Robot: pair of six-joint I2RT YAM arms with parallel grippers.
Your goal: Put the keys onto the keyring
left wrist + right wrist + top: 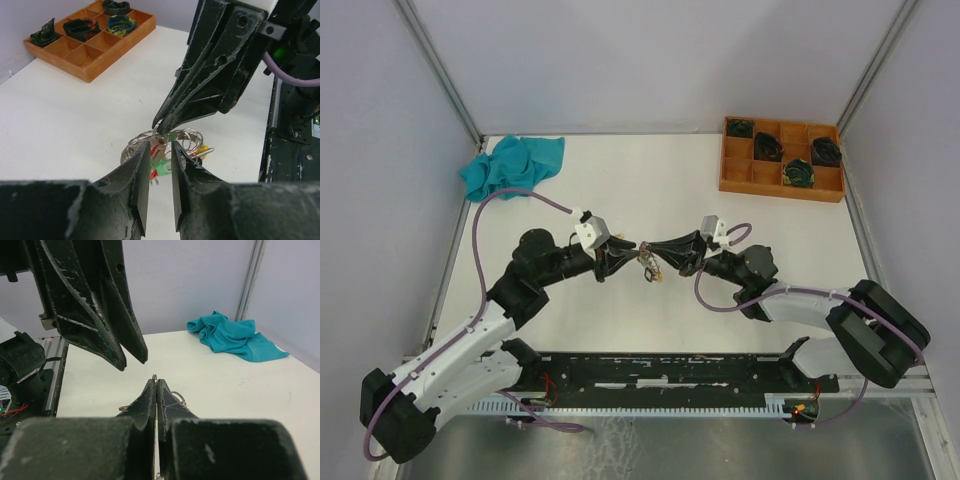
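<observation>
Right gripper pinched shut on keyring wire, mid-table. Left gripper narrowly parted, straddling green-tagged key (not gripped, seemingly). Best: close on key's metal, hold ring steady, thread slowly along coil gap.

Lab test cell: white table, plain panel walls, aluminium posts.

A white desk stands enclosed by plain, pale lilac walls. Aluminium posts rise from the desk's far corners. The light is soft and even.
</observation>
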